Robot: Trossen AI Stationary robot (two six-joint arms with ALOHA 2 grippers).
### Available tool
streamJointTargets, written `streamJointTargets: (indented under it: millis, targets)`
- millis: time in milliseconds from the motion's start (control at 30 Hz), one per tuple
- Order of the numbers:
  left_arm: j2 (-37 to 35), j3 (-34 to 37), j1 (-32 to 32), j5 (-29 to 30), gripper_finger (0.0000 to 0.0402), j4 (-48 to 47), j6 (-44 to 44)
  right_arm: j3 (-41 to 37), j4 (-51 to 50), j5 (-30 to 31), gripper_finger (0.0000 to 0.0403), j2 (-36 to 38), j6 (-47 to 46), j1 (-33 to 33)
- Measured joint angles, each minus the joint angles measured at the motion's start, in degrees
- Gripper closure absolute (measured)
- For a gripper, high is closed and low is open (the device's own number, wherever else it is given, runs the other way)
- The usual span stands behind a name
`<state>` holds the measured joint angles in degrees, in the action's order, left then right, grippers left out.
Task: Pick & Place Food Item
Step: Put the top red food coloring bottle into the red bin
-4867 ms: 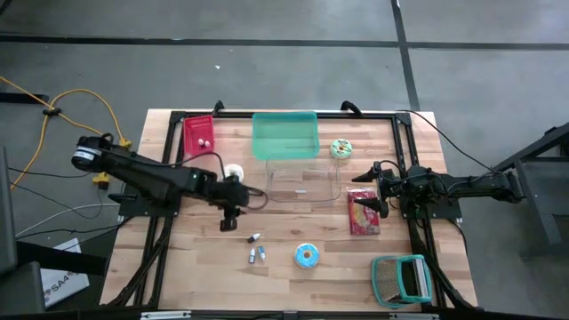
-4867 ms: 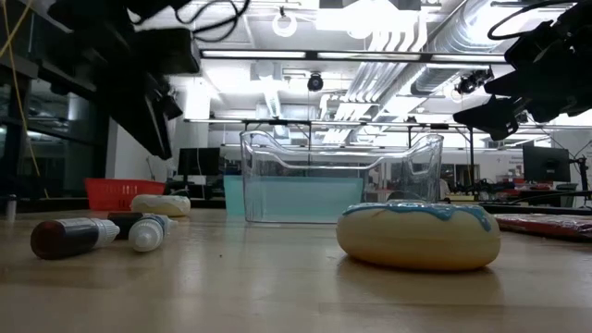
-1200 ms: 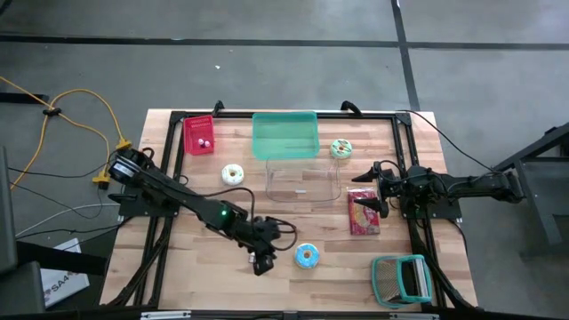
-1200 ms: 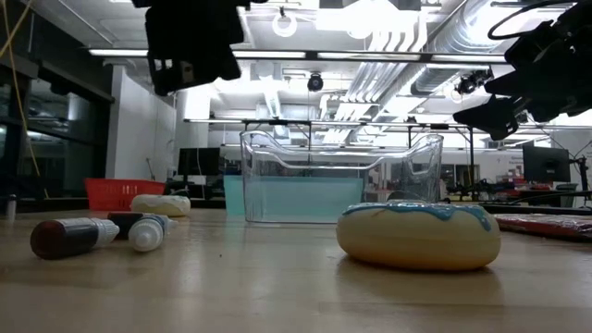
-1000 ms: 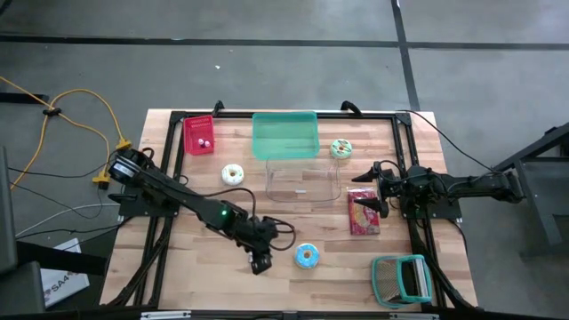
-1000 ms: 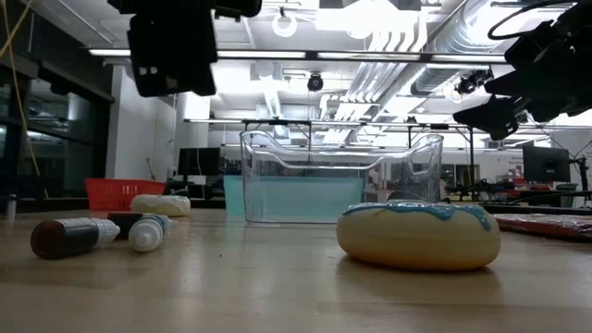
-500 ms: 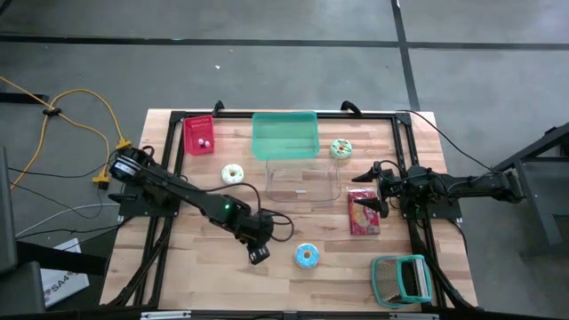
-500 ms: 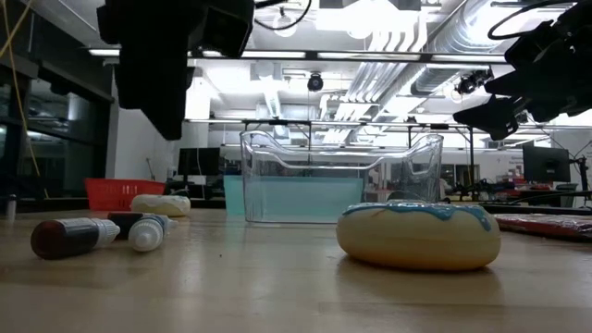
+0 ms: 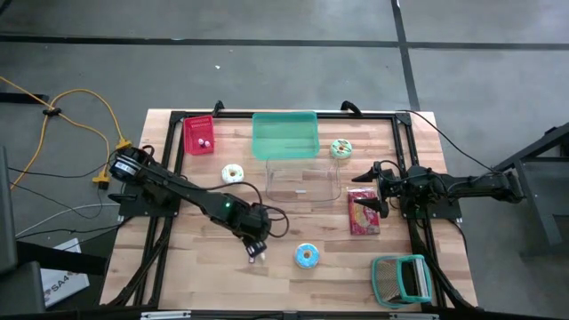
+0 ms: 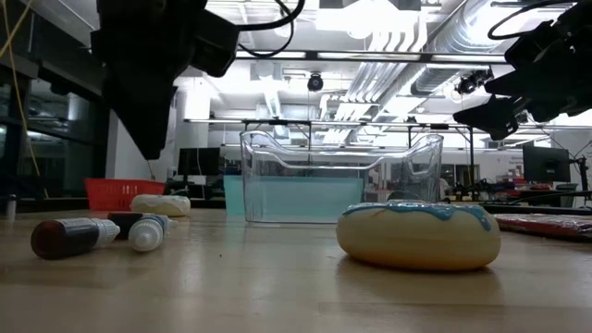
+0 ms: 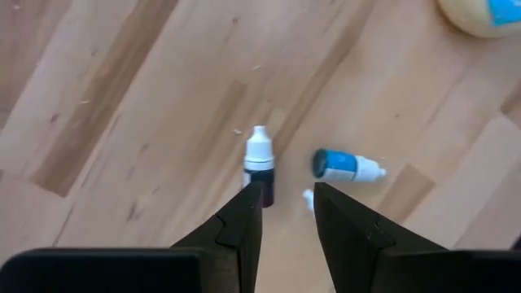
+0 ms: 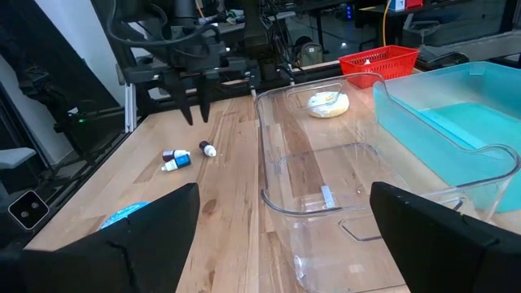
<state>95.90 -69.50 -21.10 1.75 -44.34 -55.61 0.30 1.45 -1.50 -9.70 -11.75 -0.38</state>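
Three small dropper bottles lie on their sides on the wood: a dark one with a white cap (image 11: 259, 167), a blue one (image 11: 346, 165), and one of which only the white tip (image 11: 308, 197) shows. My left gripper (image 11: 288, 203) hangs just above them, pointing steeply down, its fingers a little apart with nothing between them; it also shows in the high view (image 9: 254, 250). A blue-iced donut (image 9: 307, 256) rests flat near the front. My right gripper (image 9: 367, 191) waits open at the right, above a red snack packet (image 9: 363, 213).
A clear tub (image 9: 302, 182) stands mid-table with a teal bin (image 9: 285, 135) behind it. A white donut (image 9: 233, 174), a green donut (image 9: 340, 148), a red basket (image 9: 199, 135) and a teal dish rack (image 9: 402, 277) lie around. Bare wood lies left of the bottles.
My left gripper has drawn a little toward the table's near edge and sunk slightly. It has also tipped from a slant to point steeply down over the bottles. The gap between its fingers is unchanged. The bottles and the donut have stayed put.
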Motion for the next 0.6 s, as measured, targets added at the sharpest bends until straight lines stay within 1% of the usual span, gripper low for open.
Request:
streamJointTargets:
  millis: [200,600]
  targets:
    - [0.5,0.0,0.0,1.4,0.0293,-1.3,0.5,0.0,0.0,0.0,0.0053,0.0,0.0,0.0]
    - [2.5,0.0,-0.4,1.8,0.0293,-1.3,0.7,0.0,-0.1,0.0,0.0053,0.0,0.0,0.0]
